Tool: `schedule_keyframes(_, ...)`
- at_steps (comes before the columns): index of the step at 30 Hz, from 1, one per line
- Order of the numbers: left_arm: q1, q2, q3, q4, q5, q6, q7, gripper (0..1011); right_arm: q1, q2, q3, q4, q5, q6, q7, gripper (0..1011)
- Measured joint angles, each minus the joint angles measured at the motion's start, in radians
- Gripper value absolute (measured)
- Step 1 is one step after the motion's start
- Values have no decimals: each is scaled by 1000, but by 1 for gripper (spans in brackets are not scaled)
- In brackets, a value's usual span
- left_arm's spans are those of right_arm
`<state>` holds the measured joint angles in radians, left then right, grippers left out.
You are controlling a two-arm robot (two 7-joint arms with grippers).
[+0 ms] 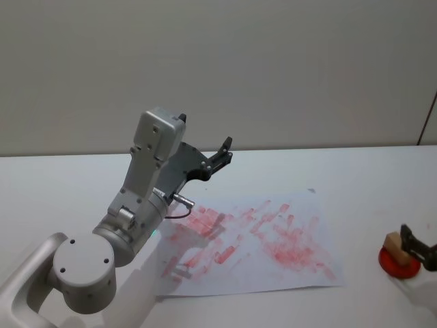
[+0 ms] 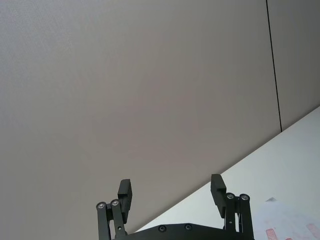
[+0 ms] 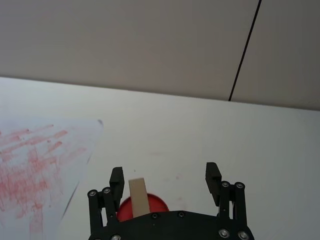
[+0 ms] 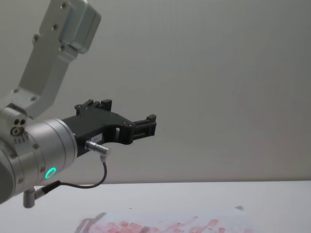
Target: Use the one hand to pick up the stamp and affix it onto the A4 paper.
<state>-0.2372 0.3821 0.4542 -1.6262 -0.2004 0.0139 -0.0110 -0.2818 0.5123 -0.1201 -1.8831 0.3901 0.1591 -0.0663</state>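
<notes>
Standing upright on a red round pad [image 1: 400, 265] near the right edge of the tabletop [image 1: 355, 171], the stamp [image 1: 393, 244] sits well to the right of the A4 paper [image 1: 252, 239] and apart from it. The right gripper [image 1: 415, 247] is low over the pad, and in the right wrist view its fingers [image 3: 116, 177] are spread wide and clamp nothing. The stamp lies in the gap between them, off centre: it is just beside one finger, with a thin gap showing at its top, and a broad space lies between it and the other finger. Whether it touches the near finger lower down cannot be told. The A4 paper lies flat in the middle of the tabletop, covered with red-pink smudged marks, with one corner reaching toward the pad. The left gripper [image 1: 222, 154] is raised well above the tabletop, over the far left part of the sheet, and aims toward the wall [image 2: 150, 75]. In the left wrist view its fingers [image 2: 125, 192] stand wide apart with nothing between them.
</notes>
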Motion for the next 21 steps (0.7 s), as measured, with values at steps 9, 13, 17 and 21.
schedule_keyframes(9,0,0,0,0,0,0,0,1001,-15,9,0,15,-10,50,37,1001)
schedule_keyframes(13,0,0,0,0,0,0,0,1001,-6,4,-6,29,-22,65,57,1001)
schedule_keyframes(17,0,0,0,0,0,0,0,1001,7,-3,-12,44,-37,79,77,1001)
schedule_keyframes(21,0,0,0,0,0,0,0,1001,21,-11,-18,59,-54,91,92,1001)
